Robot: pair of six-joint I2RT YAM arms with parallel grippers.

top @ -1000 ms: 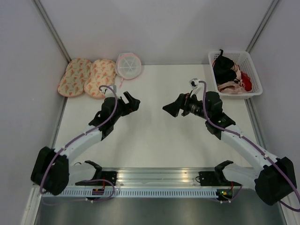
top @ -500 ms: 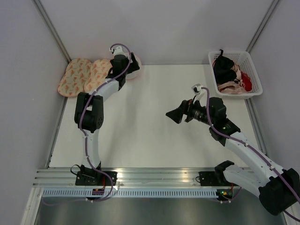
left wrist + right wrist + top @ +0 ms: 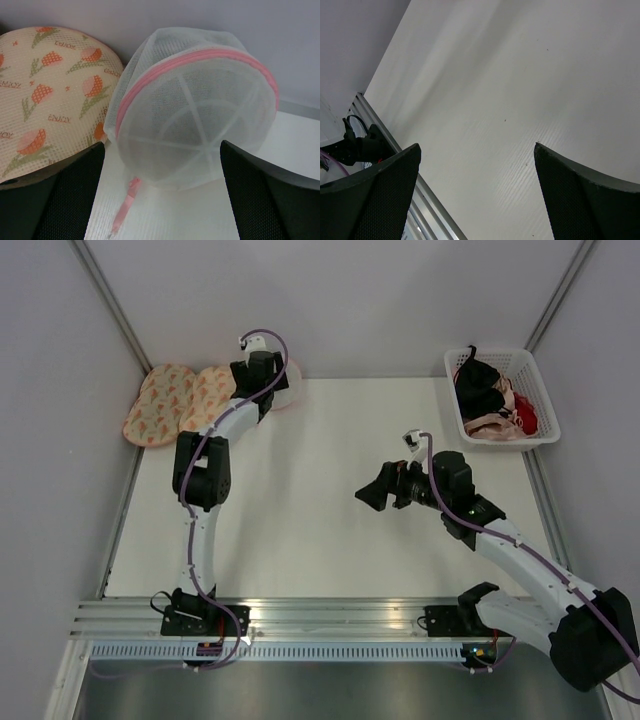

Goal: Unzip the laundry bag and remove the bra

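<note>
Laundry bag (image 3: 195, 110): round white mesh, pink zipper arcing over the top, white ribs radiating. We find it at the desk's (image 3: 210, 215) far left, just beside a peach patterned pad (image 3: 50, 95). Left claw (image 3: 160, 150) released, facing it; right claw (image 3: 476, 149) released, mid-desk.

Overhead view, left wrist close facing laundry bag (image 3: 195, 110)

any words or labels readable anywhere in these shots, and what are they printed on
"ENJOY": printed repeatedly across the peach patterned pad in the left wrist view, some copies upside down.
No text shows on the laundry bag.
Nothing is readable in the top or right wrist views.
</note>
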